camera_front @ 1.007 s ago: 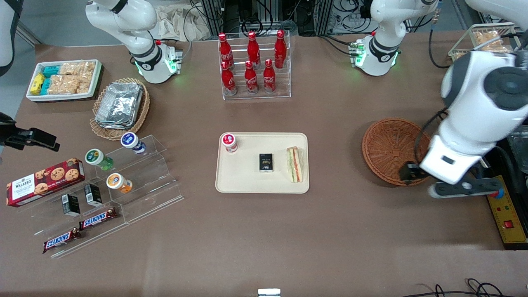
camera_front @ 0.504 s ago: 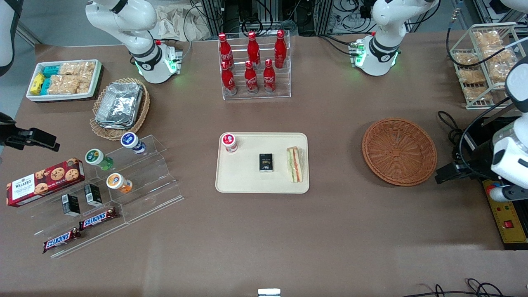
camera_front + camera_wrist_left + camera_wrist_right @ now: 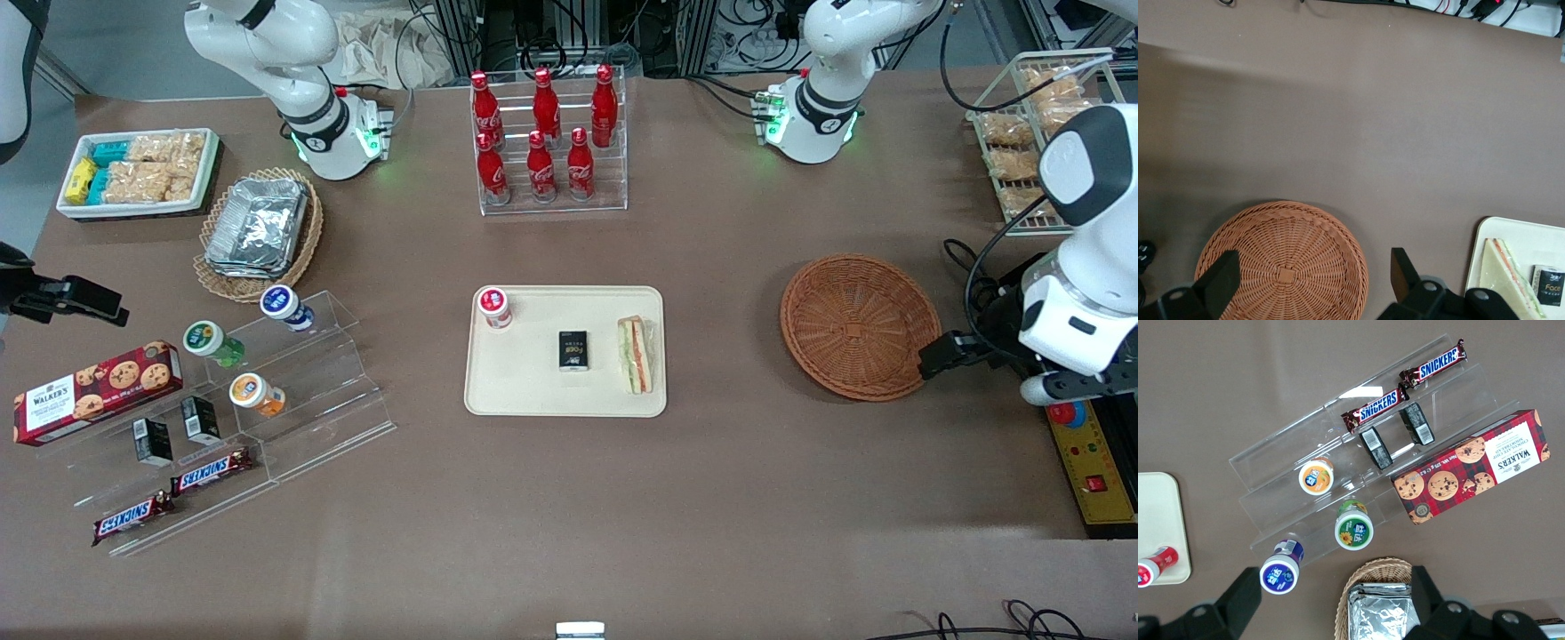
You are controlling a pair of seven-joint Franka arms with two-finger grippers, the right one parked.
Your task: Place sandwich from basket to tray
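Observation:
The sandwich [image 3: 635,355] [image 3: 1508,277] lies on the cream tray [image 3: 524,391] [image 3: 1511,230], at the tray's end nearest the basket. The reddish-brown wicker basket [image 3: 860,326] [image 3: 1281,260] is empty. My left gripper [image 3: 1311,270] is open with nothing between its fingers and hangs high above the basket's edge toward the working arm's end of the table. The basket shows between its fingertips. The arm's wrist [image 3: 1067,342] sits beside the basket in the front view.
On the tray also stand a red-lidded bottle [image 3: 494,307] and a small black box [image 3: 573,349]. A rack of cola bottles [image 3: 547,142] is farther from the front camera. A wire snack rack [image 3: 1031,133] and a yellow control box [image 3: 1089,462] flank the arm.
The left arm swung off the basket's edge toward the table's end, then came slightly back toward the basket. The sandwich has stayed on the tray.

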